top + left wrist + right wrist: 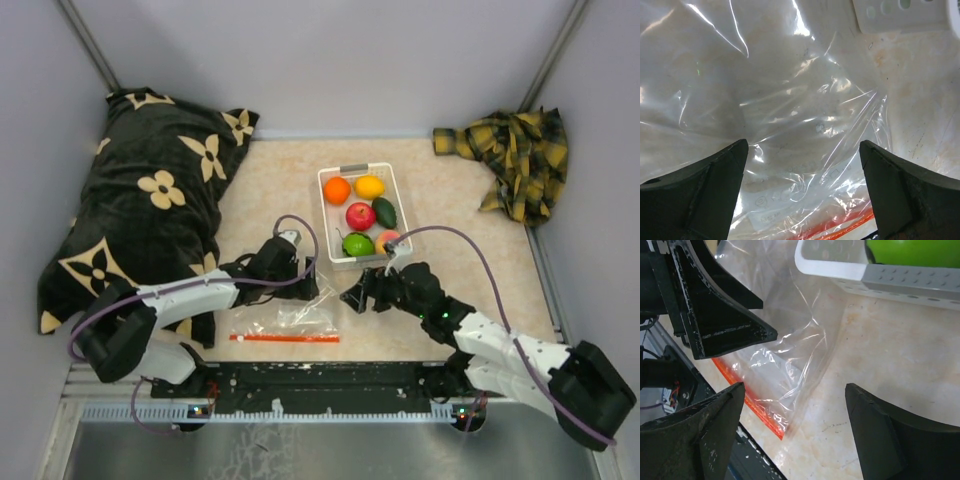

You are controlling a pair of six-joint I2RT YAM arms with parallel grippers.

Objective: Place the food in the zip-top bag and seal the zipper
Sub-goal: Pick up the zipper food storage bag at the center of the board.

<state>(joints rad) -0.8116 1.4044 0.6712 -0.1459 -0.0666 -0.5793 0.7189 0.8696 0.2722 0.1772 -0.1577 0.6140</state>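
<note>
Left claw (802, 145): jaws spread wide, empty, poised over the zip-top bag (790, 100), which lies flat on the worktop (270, 190) directly beneath it. Right claw (794, 387): likewise agape, empty, just right of the bag. Food (360, 215): all six pieces in the white basket (325, 205), beyond the bag's far edge; none bagged. Zipper (285, 338): along the near edge, sealing outstanding.

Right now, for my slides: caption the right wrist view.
Open right gripper faces the zip-top bag; left gripper hangs over it, white basket beyond.
</note>
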